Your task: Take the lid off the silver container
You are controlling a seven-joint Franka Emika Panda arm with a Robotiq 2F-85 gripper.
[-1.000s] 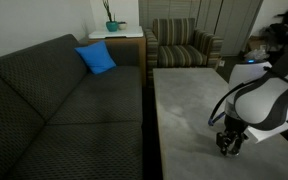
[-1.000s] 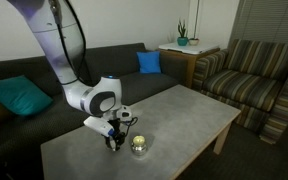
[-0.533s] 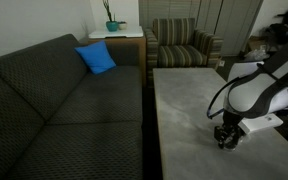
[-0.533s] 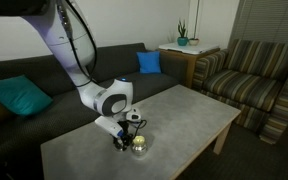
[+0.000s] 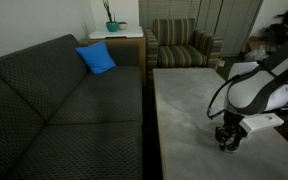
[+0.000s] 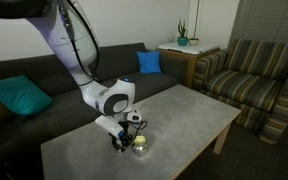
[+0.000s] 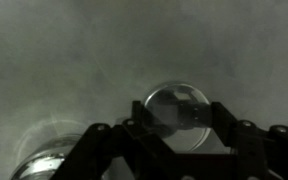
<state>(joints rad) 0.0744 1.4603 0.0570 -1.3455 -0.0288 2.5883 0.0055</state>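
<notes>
My gripper (image 6: 120, 143) is low over the grey table (image 6: 189, 115), and it also shows in an exterior view (image 5: 227, 143). In the wrist view the jaws (image 7: 179, 128) close on both sides of the lid (image 7: 179, 108), a small round shiny cap. The silver container (image 6: 141, 147) stands on the table just beside the gripper. It is a tiny shiny pot. In the wrist view its rounded side (image 7: 46, 158) shows at the lower left, apart from the lid. The robot's arm hides the container in one of the exterior views.
A dark sofa (image 5: 54, 100) runs along the table, with a blue cushion (image 5: 97, 58) and a teal cushion (image 6: 19, 97). A striped armchair (image 6: 254, 85) stands past the table's end. A side table with a plant (image 6: 182, 42) is in the corner.
Over the last second the gripper has shifted a little along the table, closer to the container. In the last half second almost nothing has moved.
</notes>
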